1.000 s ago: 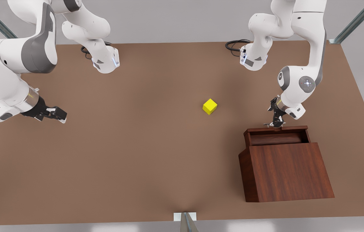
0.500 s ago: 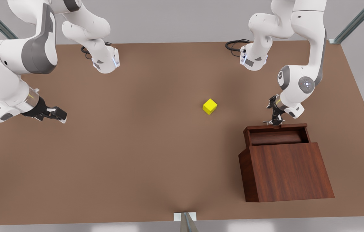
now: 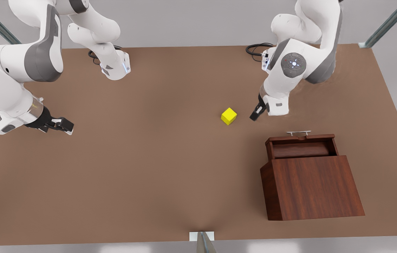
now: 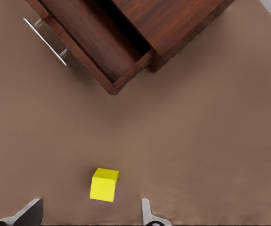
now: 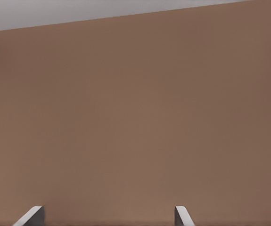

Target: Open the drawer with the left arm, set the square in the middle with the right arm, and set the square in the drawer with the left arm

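We see in the front view a matte brown worktop (image 3: 156, 168) with the square (image 3: 229, 116), a small bright yellow cube, lying a little right of the frame's centre. The left tool (image 3: 255, 114) hangs just beside it, on the front view's right, not touching. Its fingers look close together from here, but the left wrist view shows two grey fingertips (image 4: 147, 214) wide apart at the lower edge of the frame, with the square (image 4: 104, 184) between them and a bit further out, so this tool is open and holds nothing.

The drawer (image 3: 302, 146) is pulled out of the dark reddish-brown wood-grain cabinet (image 3: 311, 188) at the lower right of the front view. Its thin silver handle (image 3: 298, 133) is free. The left wrist view lets us see the drawer's (image 4: 97, 42) flat wooden floor.

The right tool (image 3: 61, 124) waits at the left of the front view, open. Its wrist view gives the plain worktop (image 5: 135, 122) and two fingertips (image 5: 182, 216) apart.
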You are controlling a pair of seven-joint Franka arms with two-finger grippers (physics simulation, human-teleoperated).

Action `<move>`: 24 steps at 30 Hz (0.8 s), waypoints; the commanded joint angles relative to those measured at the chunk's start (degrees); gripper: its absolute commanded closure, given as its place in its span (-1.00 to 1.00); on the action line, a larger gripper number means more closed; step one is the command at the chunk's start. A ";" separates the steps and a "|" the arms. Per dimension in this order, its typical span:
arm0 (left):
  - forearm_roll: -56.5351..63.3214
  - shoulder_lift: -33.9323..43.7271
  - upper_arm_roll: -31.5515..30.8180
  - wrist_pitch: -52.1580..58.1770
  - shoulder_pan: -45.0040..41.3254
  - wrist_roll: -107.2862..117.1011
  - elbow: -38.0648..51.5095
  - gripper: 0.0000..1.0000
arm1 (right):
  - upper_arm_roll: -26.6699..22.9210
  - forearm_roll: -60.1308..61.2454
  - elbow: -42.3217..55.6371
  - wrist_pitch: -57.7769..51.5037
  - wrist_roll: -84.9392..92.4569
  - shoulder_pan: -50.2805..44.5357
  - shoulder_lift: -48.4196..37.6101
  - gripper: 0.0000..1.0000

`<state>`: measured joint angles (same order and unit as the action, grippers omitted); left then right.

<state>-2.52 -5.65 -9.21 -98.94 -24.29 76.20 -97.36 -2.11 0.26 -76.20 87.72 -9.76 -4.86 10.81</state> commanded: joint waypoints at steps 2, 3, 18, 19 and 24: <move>2.96 -4.19 -4.06 -0.38 0.38 -0.35 1.12 -1.00 | 0.00 0.00 0.00 0.00 0.09 0.11 0.00 -1.00; 3.04 -5.33 -5.99 -0.64 0.38 -10.42 1.03 -1.00 | 0.00 0.00 0.00 -0.18 0.44 0.29 -0.18 -1.00; 1.29 -8.50 -6.52 -31.76 -3.04 -71.98 -24.99 -1.00 | 0.00 0.00 -0.35 0.00 0.53 0.11 0.17 -1.00; 1.29 -8.85 -6.52 -32.46 -3.31 -71.98 -25.16 -1.00 | 0.00 0.00 -0.35 0.00 0.53 0.11 0.08 -1.00; 3.57 -9.56 -6.17 -36.85 -3.14 -72.16 -28.32 -1.00 | 0.00 0.00 -0.35 -0.26 0.70 0.37 0.00 -1.00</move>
<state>0.23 -14.86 -15.38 -137.77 -27.41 4.04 -126.96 -2.11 0.26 -76.55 87.38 -9.05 -4.47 10.81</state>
